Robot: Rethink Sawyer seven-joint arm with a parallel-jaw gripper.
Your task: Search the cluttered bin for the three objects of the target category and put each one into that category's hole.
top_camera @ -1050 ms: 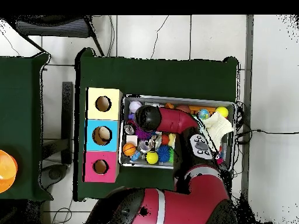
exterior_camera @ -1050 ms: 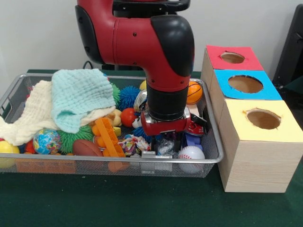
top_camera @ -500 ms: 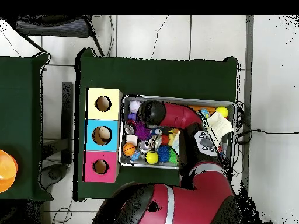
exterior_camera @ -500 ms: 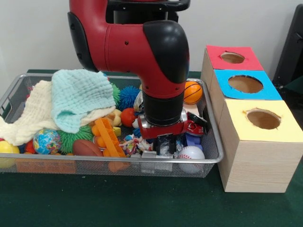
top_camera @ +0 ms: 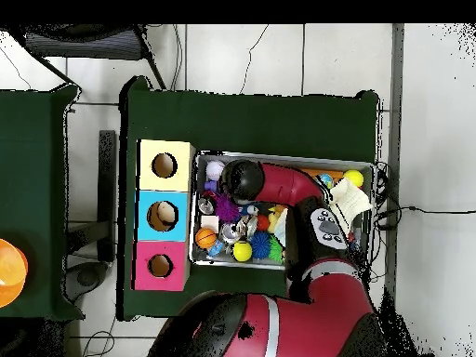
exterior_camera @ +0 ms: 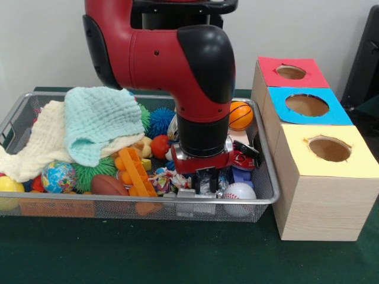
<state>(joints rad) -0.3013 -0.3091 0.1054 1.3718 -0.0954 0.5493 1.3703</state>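
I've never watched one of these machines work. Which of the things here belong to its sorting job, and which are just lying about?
Part of the job:
- wire bin
- hand, down among the toys
- baseball
- small basketball
- toy football
- red box, blue box, yellow box, each with a hole

Just lying about:
- mint cloth
- cream cloth
- globe ball

Gripper (exterior_camera: 205, 180) tips buried among bin (exterior_camera: 260, 198) clutter, grip unreadable; arm (exterior_camera: 166, 53) cut off above.
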